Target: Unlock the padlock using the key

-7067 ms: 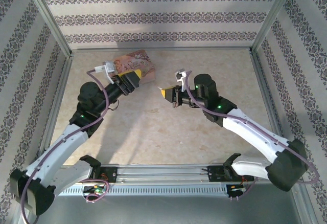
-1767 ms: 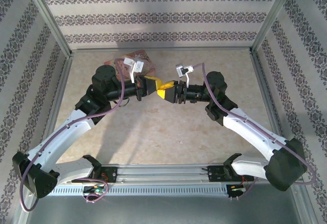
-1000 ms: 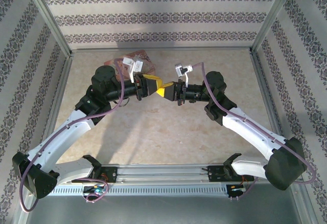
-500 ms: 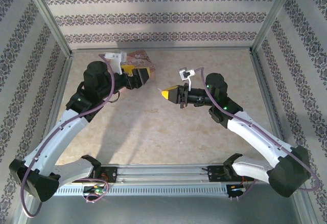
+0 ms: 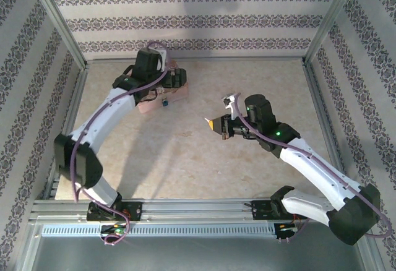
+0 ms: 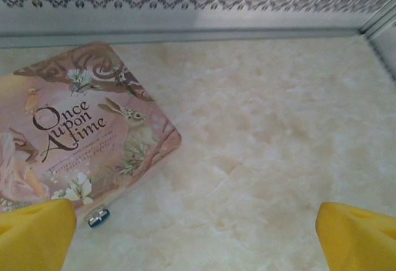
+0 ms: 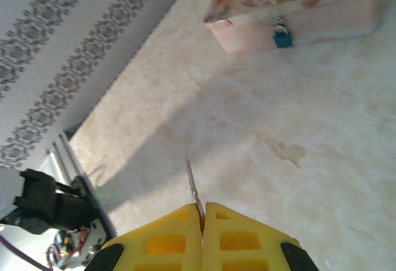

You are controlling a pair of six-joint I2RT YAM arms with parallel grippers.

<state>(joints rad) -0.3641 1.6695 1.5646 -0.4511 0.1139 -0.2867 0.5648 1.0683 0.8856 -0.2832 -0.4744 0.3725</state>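
Note:
The tiny silvery-and-blue padlock (image 6: pixel 99 216) hangs at the front edge of the pink "Once Upon A Time" box (image 6: pixel 80 122); it also shows as a blue speck (image 5: pixel 166 103) and as a blue padlock (image 7: pixel 282 38) on the box's side. My left gripper (image 5: pixel 173 78) hovers over the box, open wide, its yellow fingertips (image 6: pixel 34 234) far apart with nothing between them. My right gripper (image 5: pixel 213 123) is shut on the thin silver key (image 7: pixel 193 187), whose blade sticks out ahead of the fingers. It is held apart from the padlock, over the table's middle.
The pink box (image 5: pixel 180 91) lies at the back left of the marble-patterned table (image 5: pixel 198 159). Patterned walls with metal rails (image 5: pixel 198 59) close in the back and sides. The arm bases stand along the near rail.
The grippers had met mid-table, then parted. My left arm has stretched back over the pink box, and my right gripper has drawn slightly right and nearer with the key.

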